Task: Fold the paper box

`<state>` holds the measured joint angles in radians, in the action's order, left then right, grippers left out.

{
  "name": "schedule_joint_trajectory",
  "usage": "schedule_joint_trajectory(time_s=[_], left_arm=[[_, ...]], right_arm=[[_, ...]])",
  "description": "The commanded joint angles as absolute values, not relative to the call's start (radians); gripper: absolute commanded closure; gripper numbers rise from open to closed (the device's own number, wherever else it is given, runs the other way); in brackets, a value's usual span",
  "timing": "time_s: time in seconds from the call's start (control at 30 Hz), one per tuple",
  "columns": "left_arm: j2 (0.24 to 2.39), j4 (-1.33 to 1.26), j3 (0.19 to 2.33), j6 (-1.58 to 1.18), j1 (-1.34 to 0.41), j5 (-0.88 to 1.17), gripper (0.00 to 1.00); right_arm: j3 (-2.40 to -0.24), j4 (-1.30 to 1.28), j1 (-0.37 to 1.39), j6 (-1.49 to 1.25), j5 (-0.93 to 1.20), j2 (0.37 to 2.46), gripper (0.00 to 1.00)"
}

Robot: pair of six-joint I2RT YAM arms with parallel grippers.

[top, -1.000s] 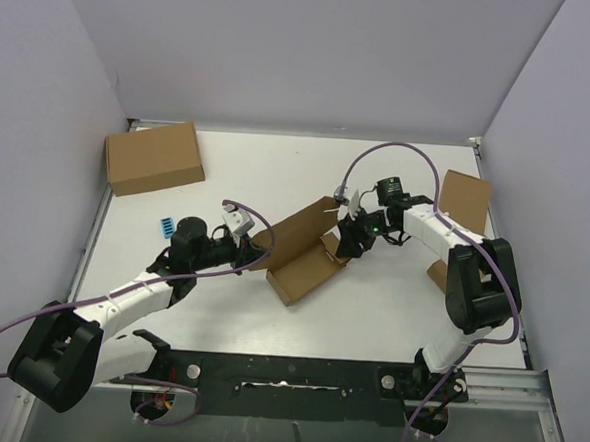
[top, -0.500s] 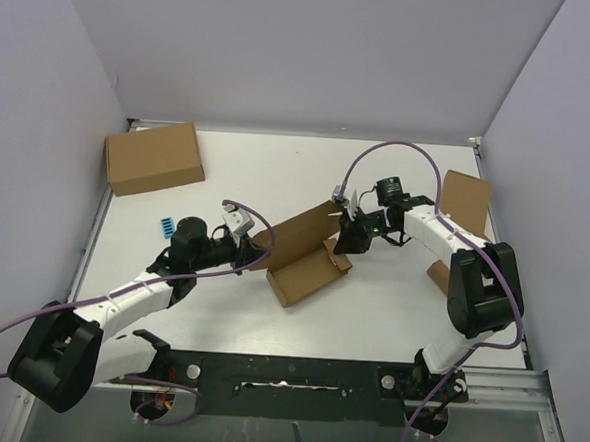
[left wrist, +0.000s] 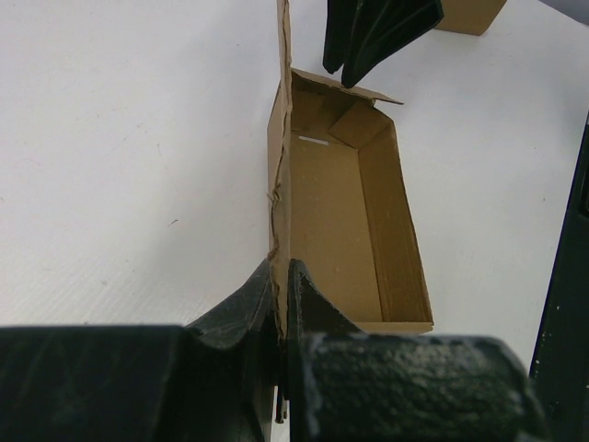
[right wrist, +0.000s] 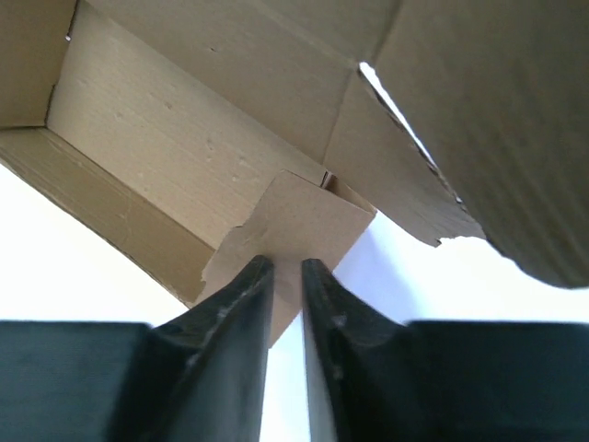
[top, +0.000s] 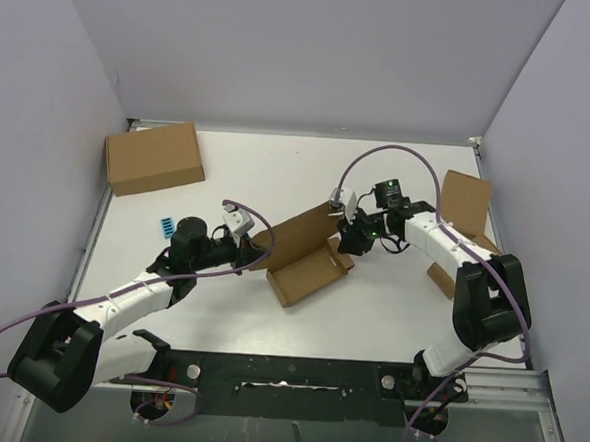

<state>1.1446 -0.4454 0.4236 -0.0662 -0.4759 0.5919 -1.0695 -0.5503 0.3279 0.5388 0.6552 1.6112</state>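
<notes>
The paper box point(top: 307, 270) lies half-folded at the table's middle, an open brown tray with its long lid flap point(top: 299, 231) standing up. My left gripper point(top: 256, 252) is shut on the near-left end of that upright flap; in the left wrist view the jaws point(left wrist: 282, 267) pinch the cardboard edge beside the open tray point(left wrist: 336, 221). My right gripper point(top: 350, 240) is at the box's far right end, also seen from the left wrist point(left wrist: 345, 74). Its fingers are almost together, a thin slit between them, tips point(right wrist: 287, 262) against the small end flap point(right wrist: 308, 216), nothing between them.
A larger closed brown carton point(top: 154, 157) sits at the back left. One brown box is at the right, under the right arm. A small blue object point(top: 162, 224) lies near the left edge. Walls surround the table.
The right gripper has barely moved at the box's end, and the small end flap has swung in toward the tray. The left gripper keeps its hold.
</notes>
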Motion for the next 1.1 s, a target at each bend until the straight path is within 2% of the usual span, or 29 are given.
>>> schedule_joint_trajectory(time_s=[0.0, 0.2, 0.4, 0.53, 0.8, 1.07], left_arm=[[1.123, -0.49, 0.467, -0.065, -0.471, 0.604, 1.0], [1.117, -0.486, 0.468, -0.064, -0.471, 0.604, 1.0], [1.117, -0.485, 0.467, -0.061, -0.471, 0.603, 1.0], [1.12, -0.488, 0.468, -0.063, -0.471, 0.604, 1.0], [1.12, -0.488, 0.469, -0.063, -0.469, 0.604, 1.0], [1.124, -0.489, 0.471, -0.064, -0.469, 0.606, 1.0]], right_arm=[[-1.056, -0.484, 0.35, 0.57, 0.568, 1.547, 0.74], [-1.067, -0.493, 0.327, 0.541, 0.583, 1.573, 0.47], [-1.083, -0.518, 0.245, 0.472, 0.737, 1.615, 0.35], [-1.092, -0.538, 0.204, 0.442, 0.831, 1.661, 0.34], [-1.1, -0.541, 0.194, 0.402, 0.969, 1.735, 0.42], [-1.095, -0.527, 0.201, 0.382, 1.015, 1.742, 0.48]])
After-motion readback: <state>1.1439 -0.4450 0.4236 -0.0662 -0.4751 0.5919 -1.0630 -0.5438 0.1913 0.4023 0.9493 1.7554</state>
